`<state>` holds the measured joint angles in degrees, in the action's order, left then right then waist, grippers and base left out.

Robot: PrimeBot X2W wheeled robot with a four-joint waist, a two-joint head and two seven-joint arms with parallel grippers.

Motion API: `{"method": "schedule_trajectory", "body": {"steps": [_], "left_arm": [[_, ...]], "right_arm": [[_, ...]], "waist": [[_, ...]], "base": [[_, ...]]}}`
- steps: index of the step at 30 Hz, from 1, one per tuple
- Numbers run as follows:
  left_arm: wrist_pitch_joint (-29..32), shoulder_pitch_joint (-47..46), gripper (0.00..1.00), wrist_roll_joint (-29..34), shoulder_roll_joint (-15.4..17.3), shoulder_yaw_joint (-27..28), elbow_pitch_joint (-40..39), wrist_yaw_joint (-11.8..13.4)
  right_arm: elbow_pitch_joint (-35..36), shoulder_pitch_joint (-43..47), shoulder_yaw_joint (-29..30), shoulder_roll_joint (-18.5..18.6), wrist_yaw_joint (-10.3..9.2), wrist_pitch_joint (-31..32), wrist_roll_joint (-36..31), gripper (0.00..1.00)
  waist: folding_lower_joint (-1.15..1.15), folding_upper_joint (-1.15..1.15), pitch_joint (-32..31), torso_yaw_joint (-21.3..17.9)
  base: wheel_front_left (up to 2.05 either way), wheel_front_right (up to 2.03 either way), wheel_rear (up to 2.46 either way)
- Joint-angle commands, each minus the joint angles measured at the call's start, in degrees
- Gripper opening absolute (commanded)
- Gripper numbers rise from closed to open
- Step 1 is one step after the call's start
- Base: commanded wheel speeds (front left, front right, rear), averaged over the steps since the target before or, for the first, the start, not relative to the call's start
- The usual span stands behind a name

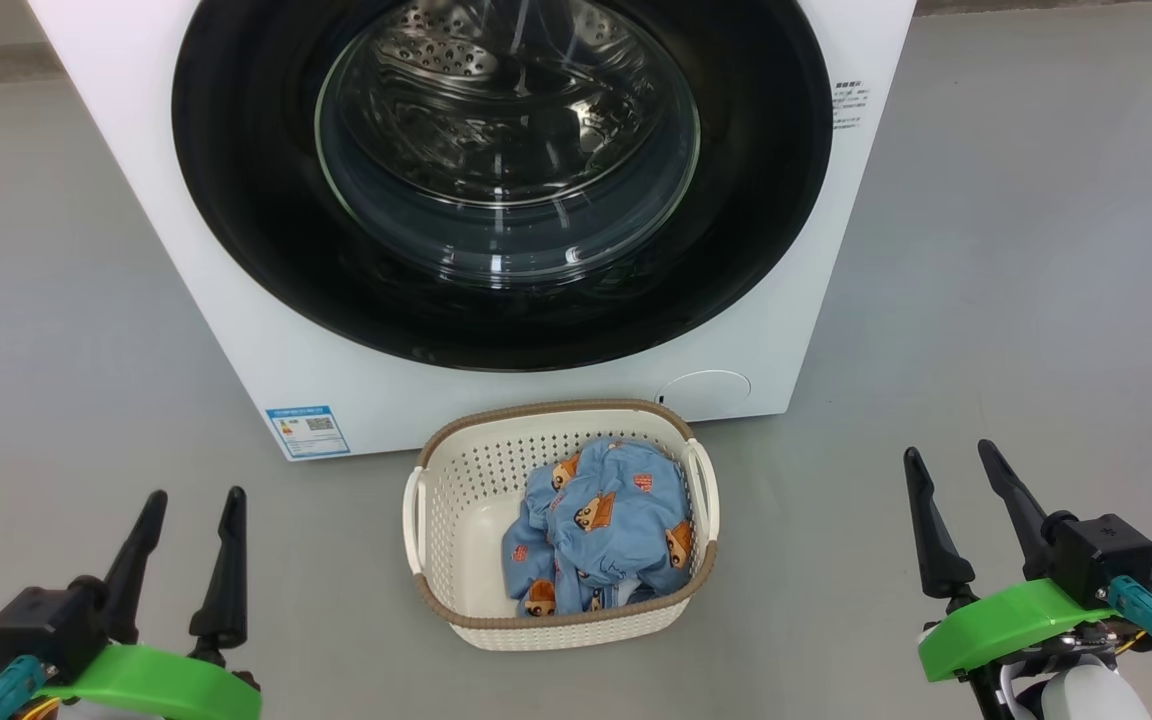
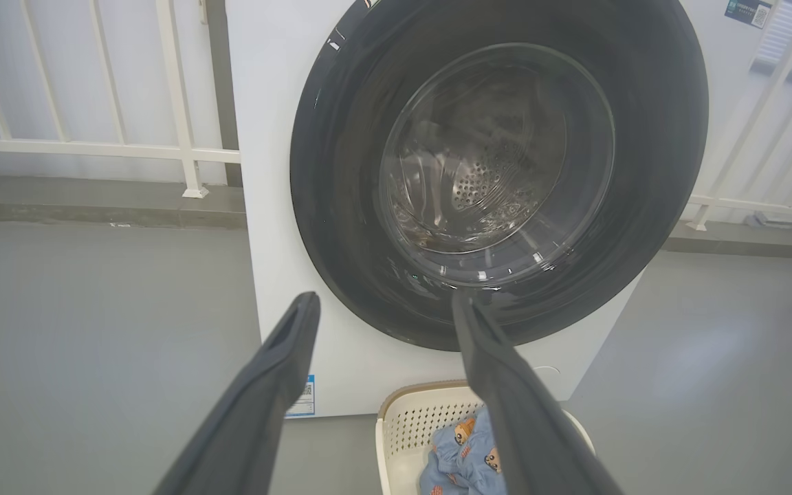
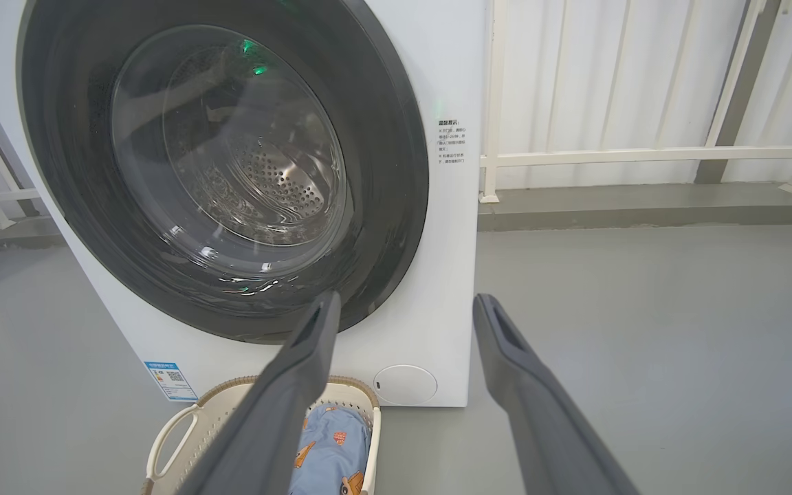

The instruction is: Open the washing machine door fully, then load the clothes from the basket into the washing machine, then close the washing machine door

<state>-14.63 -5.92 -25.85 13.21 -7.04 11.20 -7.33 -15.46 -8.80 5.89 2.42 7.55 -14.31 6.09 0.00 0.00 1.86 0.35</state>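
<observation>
1. Washing machine (image 1: 236, 340), big, white and front-loading, stands on a smooth grey floor (image 1: 1036, 300), ahead of the left fingers (image 1: 226, 570) and the right fingers (image 1: 929, 540).
2. Its large round washing machine door (image 1: 506, 150), a wide glossy black rim around a bulging clear glass window, sits shut against the front, beyond both sets of fingertips. A perforated steel drum (image 1: 436, 50) shows through the glass.
3. A small cream plastic basket (image 1: 481, 480) with perforated sides, a brown woven-look rim and white side handles rests on the floor between the two sets of fingers and a little ahead of them, close before the washing machine.
4. The clothes (image 1: 606, 520), light blue fabric printed with small orange and brown cartoon figures, lie bundled inside the basket, on the side nearer the right fingers.
5. The left fingers, two long dark prongs, are spread apart and released, grasping nothing, apart from the basket.
6. The right fingers are spread and released likewise, also grasping nothing.
7. A small blue label sticker (image 1: 308, 431) sits low on the machine's front, ahead of the left fingers; a round white filter cap (image 1: 704, 392) sits low on the right fingers' side.
</observation>
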Motion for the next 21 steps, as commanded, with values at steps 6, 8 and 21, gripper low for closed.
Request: {"method": "schedule_trajectory", "body": {"steps": [6, 8, 21], "left_arm": [[-0.4, -3.1, 1.00, -0.4, 2.0, 1.5, -0.5, -0.2], [-0.4, -3.1, 1.00, -0.5, 2.2, 1.7, -0.5, -0.2], [-0.4, -3.5, 1.00, -1.2, 1.3, 3.4, -1.6, -0.2]], "right_arm": [[1.3, -1.9, -1.2, 0.5, -0.06, -0.7, -0.1, 1.00], [1.4, -1.9, -1.1, 0.5, -0.06, -0.7, 0.0, 1.00], [1.5, -1.9, -0.6, 0.5, -0.06, -0.7, 0.2, 1.00]], "waist": [[0.00, 0.00, 0.0, 0.1], [0.00, 0.00, 0.1, 0.2], [0.00, 0.00, 0.7, 0.3]], "base": [[0.50, 0.50, -1.00], [0.81, 0.81, -1.62], [1.17, 1.17, -2.34]]}}
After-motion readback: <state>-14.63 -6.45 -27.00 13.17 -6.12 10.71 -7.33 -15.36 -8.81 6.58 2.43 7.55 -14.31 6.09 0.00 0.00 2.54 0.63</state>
